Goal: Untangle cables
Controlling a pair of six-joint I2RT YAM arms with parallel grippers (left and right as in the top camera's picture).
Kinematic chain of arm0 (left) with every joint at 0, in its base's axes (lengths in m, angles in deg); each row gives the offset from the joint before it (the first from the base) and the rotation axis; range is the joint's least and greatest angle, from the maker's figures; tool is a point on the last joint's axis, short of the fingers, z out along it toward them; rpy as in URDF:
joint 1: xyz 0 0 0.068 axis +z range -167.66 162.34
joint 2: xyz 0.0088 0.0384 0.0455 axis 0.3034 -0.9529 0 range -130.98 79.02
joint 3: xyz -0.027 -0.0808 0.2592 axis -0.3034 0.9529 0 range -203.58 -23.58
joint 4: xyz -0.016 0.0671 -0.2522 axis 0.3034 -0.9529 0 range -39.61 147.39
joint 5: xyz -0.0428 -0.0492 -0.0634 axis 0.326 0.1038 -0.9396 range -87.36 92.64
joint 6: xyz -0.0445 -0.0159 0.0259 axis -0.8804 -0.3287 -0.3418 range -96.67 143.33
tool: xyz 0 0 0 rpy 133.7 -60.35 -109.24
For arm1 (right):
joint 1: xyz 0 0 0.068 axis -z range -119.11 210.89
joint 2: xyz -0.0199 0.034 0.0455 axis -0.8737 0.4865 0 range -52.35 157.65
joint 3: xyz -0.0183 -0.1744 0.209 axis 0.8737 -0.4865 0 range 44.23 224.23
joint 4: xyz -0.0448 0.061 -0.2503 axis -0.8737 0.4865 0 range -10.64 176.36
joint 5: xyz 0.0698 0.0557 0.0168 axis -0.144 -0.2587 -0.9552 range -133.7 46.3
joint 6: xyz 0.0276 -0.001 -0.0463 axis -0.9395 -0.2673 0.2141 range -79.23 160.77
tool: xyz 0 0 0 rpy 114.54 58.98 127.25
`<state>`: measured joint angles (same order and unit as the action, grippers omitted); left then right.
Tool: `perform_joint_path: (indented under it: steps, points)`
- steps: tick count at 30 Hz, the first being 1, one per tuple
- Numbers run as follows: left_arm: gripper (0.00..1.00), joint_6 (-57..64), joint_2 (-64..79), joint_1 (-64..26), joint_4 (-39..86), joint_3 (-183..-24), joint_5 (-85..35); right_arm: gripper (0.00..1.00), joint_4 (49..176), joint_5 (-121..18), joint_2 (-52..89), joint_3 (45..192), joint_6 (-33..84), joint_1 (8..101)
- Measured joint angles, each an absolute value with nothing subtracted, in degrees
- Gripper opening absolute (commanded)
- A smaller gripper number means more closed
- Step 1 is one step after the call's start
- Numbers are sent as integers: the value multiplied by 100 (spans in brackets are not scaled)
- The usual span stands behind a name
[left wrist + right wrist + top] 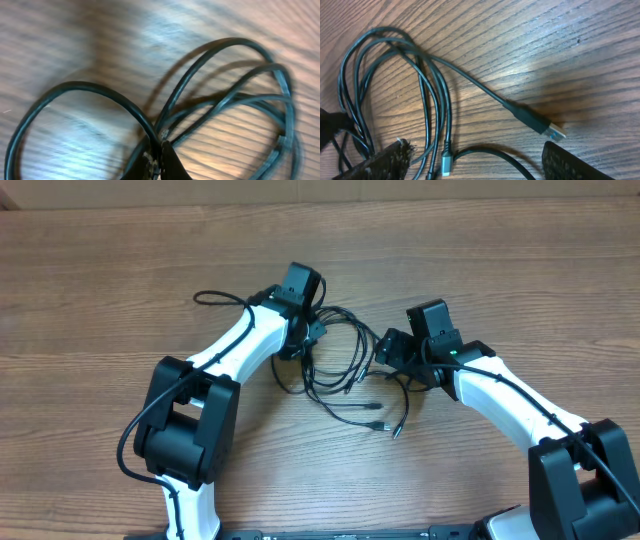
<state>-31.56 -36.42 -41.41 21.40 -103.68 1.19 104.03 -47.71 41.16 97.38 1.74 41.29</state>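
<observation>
**At the middle of the table: pinching the tangle, second tool waiting**

Near the centre of the table, about midway between its left and right edges, the cables are lying in one loose knot of overlapping loops, with a few plug ends trailing toward the near edge. I am clamping my left gripper down on the tangle. Its jaws are meeting, and several black strands are fanning out from the pinch point, so I am judging that at least one cord is caught between them. I am holding my right gripper just beside the tangle with its pads spread wide and nothing between them.

I am expecting these cords to handle as light, limp and a little springy. They are not going to resist a lift, but the loops are likely going to drag each other along instead of separating. The jackets are looking smooth, so a thin strand may be sliding through a loose pinch.

I am thinking the best hold for the free tool is the USB plug or the cord just behind it. It is lying apart from the loops and is thicker and stiffer than the wire. The silver-tipped plug is sitting close to other strands, so grabbing there is risking two cords at once.
</observation>
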Motion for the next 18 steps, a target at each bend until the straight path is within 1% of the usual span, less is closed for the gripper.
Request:
perform_joint_path:
  steps: [3,5,6,10,12,15,16,18]
  points:
    - [4,-2787,-3642,-4141,2099,-10707,-194,75,10398,-4799,4116,9738,246,4129]
    - [4,-2525,-3642,-4141,1987,-11015,-458,73,10389,-5011,4116,9738,406,4136]
    - [4,-2391,-3642,-4141,1884,-11194,-620,70,10361,-5212,4116,9740,519,4143]
    - [4,-1943,-3642,-4141,1469,-11797,-1252,48,10108,-6331,4116,9799,968,4230]
    - [4,-1806,-3642,-4126,1406,-11979,-1542,36,9915,-6854,4116,9834,1055,4320]
    - [4,-1655,-3642,-4073,1417,-12182,-2159,21,9526,-7699,4116,9873,1173,4525]
    - [4,-1622,-3642,-4040,1445,-12221,-2425,20,9406,-7931,4116,9875,1186,4595]
    - [4,-1559,-3642,-3953,1561,-12245,-2980,23,9124,-8436,4116,9882,1219,4739]
